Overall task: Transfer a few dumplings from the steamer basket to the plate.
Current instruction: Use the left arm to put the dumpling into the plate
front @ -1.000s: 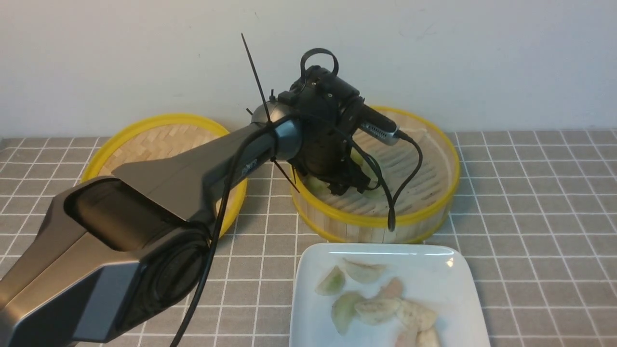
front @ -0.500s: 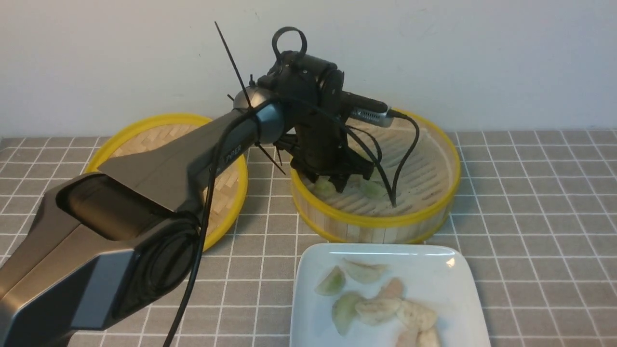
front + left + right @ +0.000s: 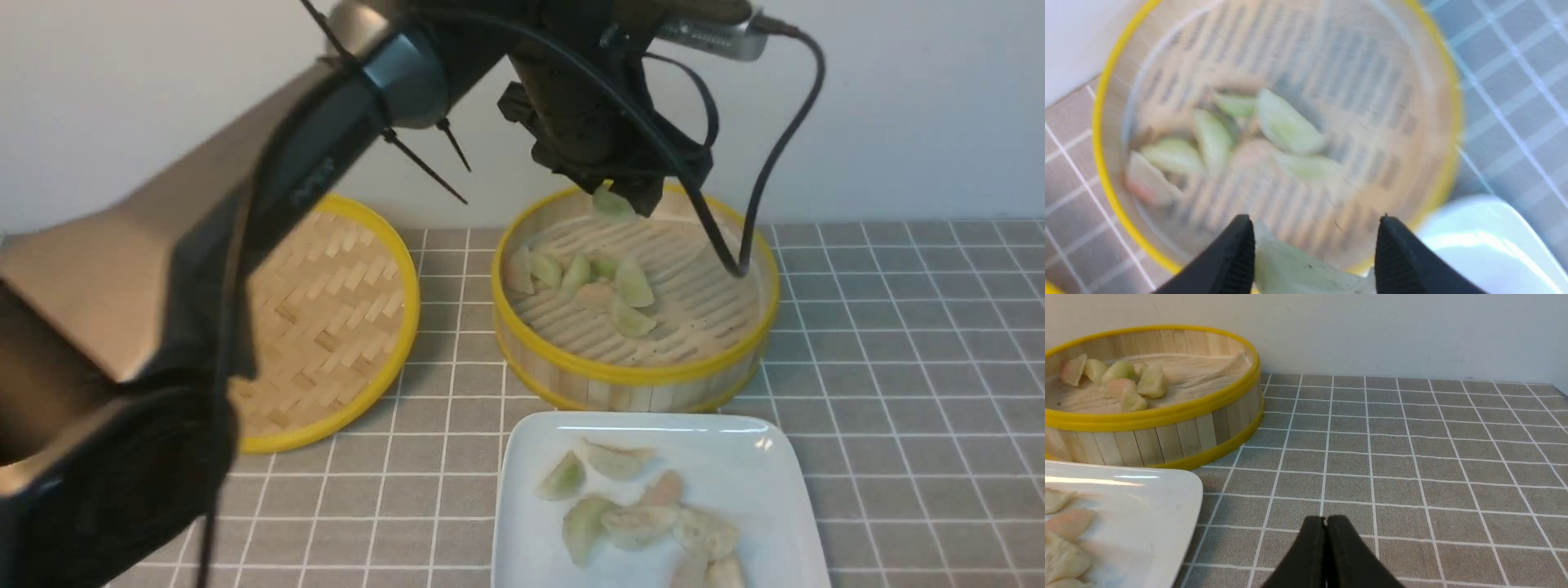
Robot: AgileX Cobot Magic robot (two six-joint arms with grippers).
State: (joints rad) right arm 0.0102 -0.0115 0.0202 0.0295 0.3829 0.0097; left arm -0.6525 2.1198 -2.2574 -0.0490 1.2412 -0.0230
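The steamer basket [image 3: 645, 377] stands at the back centre with several pale green and pinkish dumplings [image 3: 588, 282] on its slatted floor. My left gripper [image 3: 624, 196] hangs above the basket's far rim, shut on a pale green dumpling [image 3: 611, 204]. In the left wrist view that dumpling [image 3: 1298, 269] spans between the two black fingers [image 3: 1237, 257], above the basket [image 3: 1100, 122]. The white plate [image 3: 735, 457] sits in front of the basket with several dumplings [image 3: 637, 518] on it. My right gripper [image 3: 1325, 518] is shut and empty, low over the tiled table to the right of the plate [image 3: 1147, 506].
The flat woven yellow-rimmed lid [image 3: 326, 310] lies left of the basket. My left arm [image 3: 204, 245] reaches from the lower left across the lid. A white wall runs just behind the basket. Grey tiled tabletop [image 3: 898, 367] extends to the right.
My left gripper has risen out of the basket with a green dumpling in its jaws. The dumplings left in the basket now show. The plate is unchanged.
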